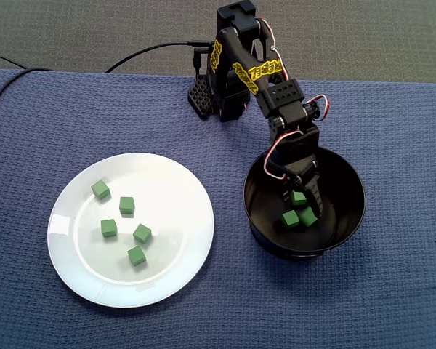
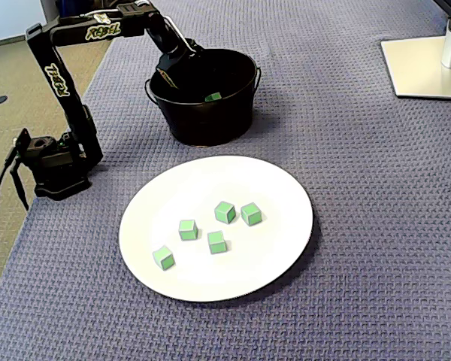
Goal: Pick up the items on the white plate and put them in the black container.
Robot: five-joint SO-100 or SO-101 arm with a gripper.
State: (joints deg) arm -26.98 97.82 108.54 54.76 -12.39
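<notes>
Currently on the plate: five green cubes lie loose on the white plate (image 1: 167, 196), at the left of a fixed view. They sit at (image 1: 100, 190), (image 1: 126, 205), (image 1: 109, 227), (image 1: 142, 233) and (image 1: 136, 255), each apart from the others.
Plate: round and flat on the cloth, left of the container and not touching it.
Cubes in the container: three more green cubes show inside. One is higher up at (image 1: 299, 197), and two lie side by side below it at (image 1: 291, 219) and (image 1: 309, 216).
Black container: a round black container (image 1: 345, 196) stands at centre right of that view. In the other fixed view it stands at upper centre, behind the plate, with one cube visible over its rim.
Gripper: the gripper (image 1: 303, 205) reaches down inside the container, its tips right at the three cubes. The uppermost cube sits at the fingers. They are apart, not clamped on it.
Arm: the black arm (image 2: 60, 71), with yellow lettering, bends from its base (image 2: 52, 162) over the container's rim.
Bench: it is covered by a blue woven cloth (image 1: 363, 305).
Cable: a black cable (image 1: 145, 52) runs from the base toward the upper left of the frame.
Stand: a pale flat stand foot (image 2: 428, 68) rests at the upper right.
</notes>
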